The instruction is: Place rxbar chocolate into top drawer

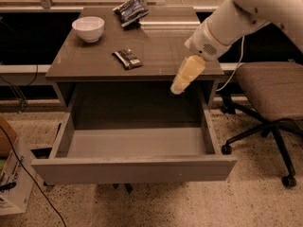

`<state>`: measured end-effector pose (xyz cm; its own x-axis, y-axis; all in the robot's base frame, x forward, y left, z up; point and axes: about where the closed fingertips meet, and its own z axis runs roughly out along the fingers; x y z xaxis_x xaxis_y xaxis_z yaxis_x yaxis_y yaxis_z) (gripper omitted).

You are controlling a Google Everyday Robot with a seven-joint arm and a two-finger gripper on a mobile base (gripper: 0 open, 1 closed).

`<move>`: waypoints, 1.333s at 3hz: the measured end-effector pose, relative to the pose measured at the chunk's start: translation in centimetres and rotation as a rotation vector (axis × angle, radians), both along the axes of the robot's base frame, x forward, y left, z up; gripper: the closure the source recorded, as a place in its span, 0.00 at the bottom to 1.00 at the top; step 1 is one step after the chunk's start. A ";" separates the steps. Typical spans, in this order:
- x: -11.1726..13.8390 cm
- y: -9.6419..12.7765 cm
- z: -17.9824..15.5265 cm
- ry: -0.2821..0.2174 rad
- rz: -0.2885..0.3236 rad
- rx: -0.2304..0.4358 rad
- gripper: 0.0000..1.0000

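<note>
The rxbar chocolate (127, 58), a small flat dark bar with pale label marks, lies on the table top (161, 56) near its middle. The top drawer (132, 167) is pulled wide open below the table, and its pale grey inside shows nothing in it. My gripper (179, 86), with pale yellowish fingers, hangs from the white arm over the table's front edge at the right. It is above the open drawer, to the right of the bar and apart from it.
A white bowl (88, 28) stands at the table's back left. A crinkled dark bag (130, 10) lies at the back middle. An office chair (272, 98) stands right of the table. A cardboard box (12, 174) and cables sit on the floor at left.
</note>
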<state>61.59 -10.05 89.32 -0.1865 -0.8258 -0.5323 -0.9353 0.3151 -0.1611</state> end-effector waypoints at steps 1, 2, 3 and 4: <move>3.5 2.7 -1.4 0.019 -0.004 0.089 0.00; 6.7 5.4 -2.8 0.039 0.000 0.131 0.00; 9.6 8.1 -3.4 0.040 0.009 0.167 0.00; 10.0 8.3 -3.2 0.034 0.011 0.172 0.00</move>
<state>71.56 -1.71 86.12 -0.1987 -0.7251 -0.6594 -0.9427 0.3253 -0.0737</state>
